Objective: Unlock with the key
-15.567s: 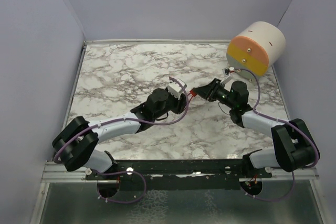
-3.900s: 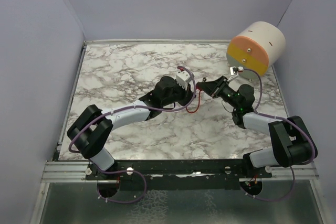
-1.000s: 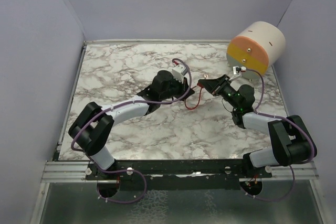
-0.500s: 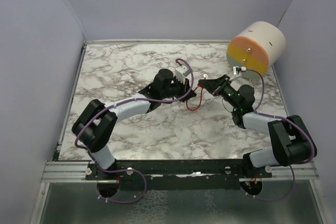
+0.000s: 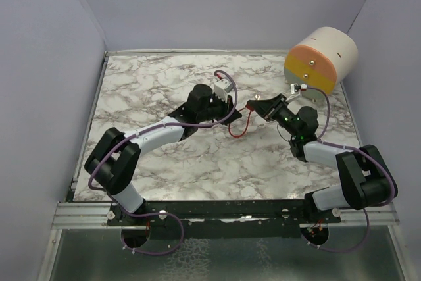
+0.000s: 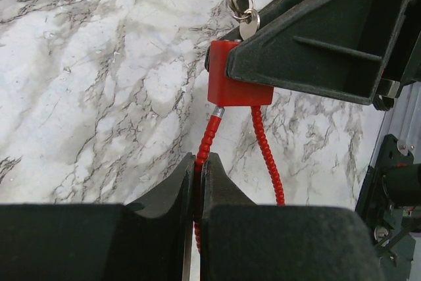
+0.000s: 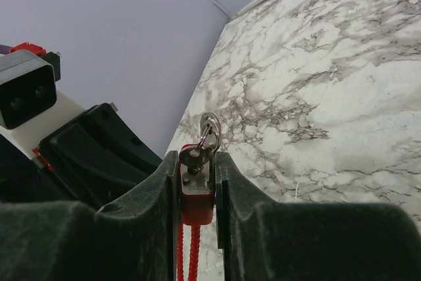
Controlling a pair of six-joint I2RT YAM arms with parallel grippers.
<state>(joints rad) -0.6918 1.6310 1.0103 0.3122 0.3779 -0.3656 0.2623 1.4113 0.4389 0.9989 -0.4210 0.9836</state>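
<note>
A small red padlock [image 7: 196, 201] sits clamped between my right gripper's [image 7: 197, 158] jaws, held well above the marble table [image 5: 151, 83]. Its silver key [image 7: 195, 157] is in the keyhole, with a key ring [image 7: 211, 127] hanging from it. In the left wrist view the lock [image 6: 231, 81], key [image 6: 249, 25] and red coiled cable shackle [image 6: 266, 149] show. My left gripper [image 6: 198, 166] is shut on one strand of that cable just below the lock body. From above, the left gripper [image 5: 231, 117] and right gripper [image 5: 255, 105] meet near the table's middle, with the cable loop [image 5: 239, 127] sagging between them.
A large cylinder [image 5: 321, 61] with a cream body and an orange-and-yellow face lies at the back right corner. Lilac walls close in the table on the left, back and right. The left arm's wrist camera [image 7: 25, 94] sits close beside the right gripper.
The left wrist has drifted slightly leftward with the cable still pinched in its jaws. The right gripper and the lock have risen a little.
</note>
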